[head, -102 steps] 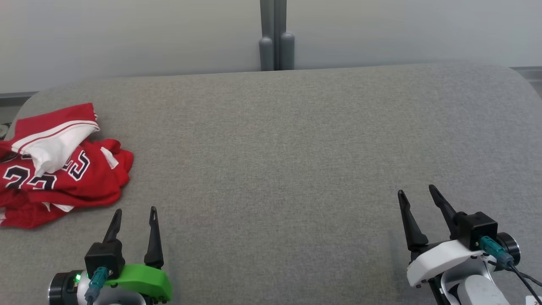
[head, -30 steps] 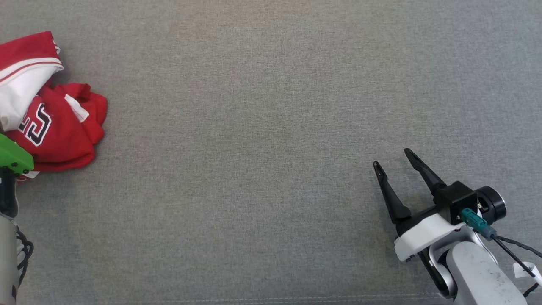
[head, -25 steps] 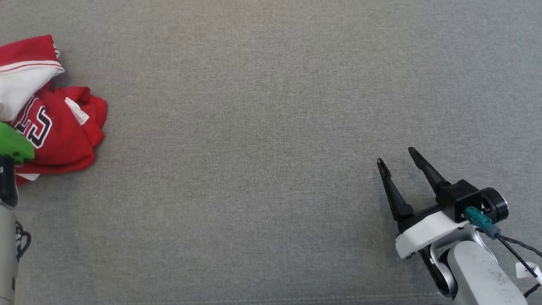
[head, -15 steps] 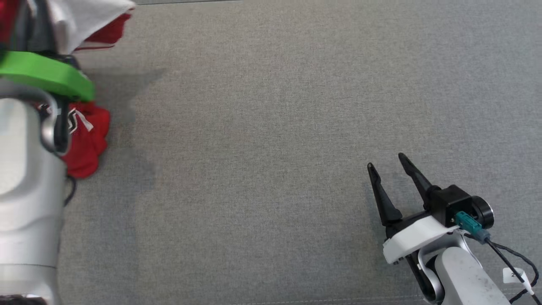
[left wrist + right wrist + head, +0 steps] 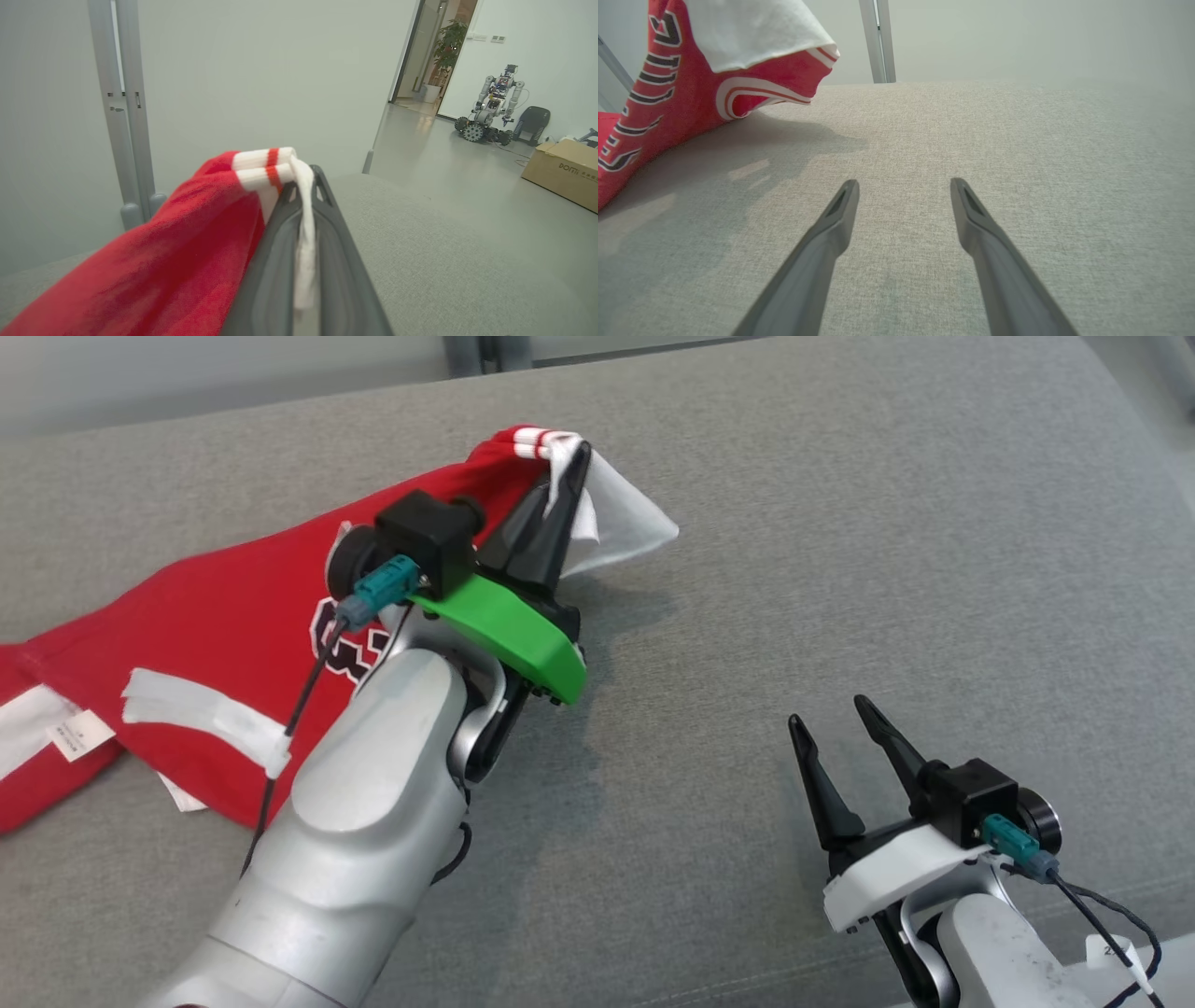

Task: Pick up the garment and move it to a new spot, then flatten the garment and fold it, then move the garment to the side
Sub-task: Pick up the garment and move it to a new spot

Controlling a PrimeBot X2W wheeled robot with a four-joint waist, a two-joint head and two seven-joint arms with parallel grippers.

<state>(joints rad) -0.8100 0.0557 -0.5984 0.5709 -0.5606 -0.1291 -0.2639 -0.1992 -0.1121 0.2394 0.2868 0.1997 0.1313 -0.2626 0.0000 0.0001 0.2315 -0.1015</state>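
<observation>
We see the left gripper (image 5: 571, 462) pressed together on the white-banded edge of the red garment (image 5: 215, 616), holding that edge raised above the grey fabric surface (image 5: 840, 523). From the pinched edge the garment slopes down and away to the robot's left. The rest of it lies spread on the surface there, with dark lettering, white trim and a small label showing. The right gripper (image 5: 826, 711) sits well apart at the lower right, its fingers spread with nothing between them, low over bare fabric.

The surface is a wide grey pad with rounded far corners. Beyond it stands a pale wall with a grey post (image 5: 124, 116).

The left wrist view adds the room beyond: an open doorway, a potted plant (image 5: 448, 46), another wheeled robot (image 5: 490, 116) on a shiny floor, and a cardboard box (image 5: 565, 172). The right wrist view shows the lifted part from below, a white panel and curved red-and-white trim, casting a shadow on the fabric.
</observation>
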